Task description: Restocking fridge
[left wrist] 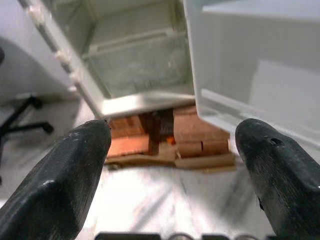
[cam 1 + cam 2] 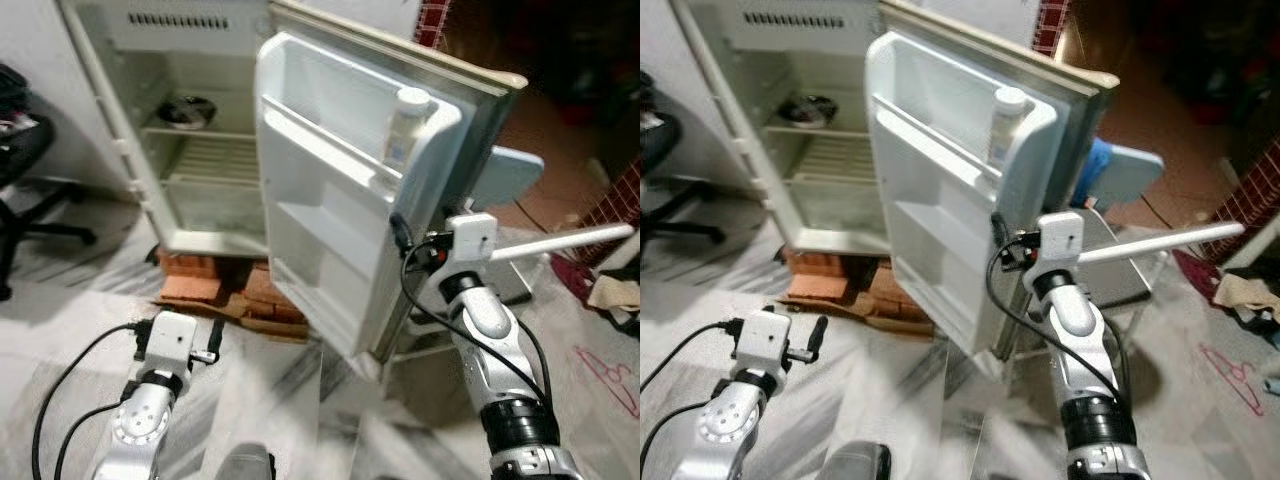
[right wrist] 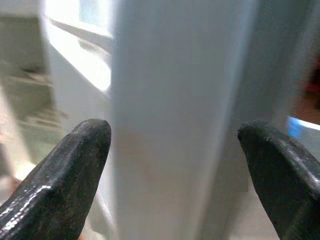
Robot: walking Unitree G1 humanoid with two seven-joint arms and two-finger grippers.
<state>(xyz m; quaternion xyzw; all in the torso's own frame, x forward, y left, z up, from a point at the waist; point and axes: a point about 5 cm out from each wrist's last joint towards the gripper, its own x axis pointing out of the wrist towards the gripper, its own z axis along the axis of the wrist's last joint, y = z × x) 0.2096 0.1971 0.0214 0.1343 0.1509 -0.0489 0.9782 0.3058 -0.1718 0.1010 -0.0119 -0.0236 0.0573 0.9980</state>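
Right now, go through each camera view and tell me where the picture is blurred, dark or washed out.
Left eye view: fairly sharp on the fridge door; upper right corner dark. Right eye view: floor at the bottom edge smeared. Left wrist view: left hand fingers soft, bricks under the fridge clearer. Right wrist view: door edge between the right hand's fingers blurred and pale, background washed out.

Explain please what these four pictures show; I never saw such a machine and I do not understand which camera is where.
This is a walking robot with two silver arms. The two wide pictures come from cameras in its head; the two close pictures from its wrists, looking along the black fingers. Before it stands a small fridge, its door open, resting on bricks. A white bottle sits in the upper door shelf; a metal bowl lies inside. The right gripper, open, straddles the door's edge. The left gripper, open and empty, hangs low over the floor.
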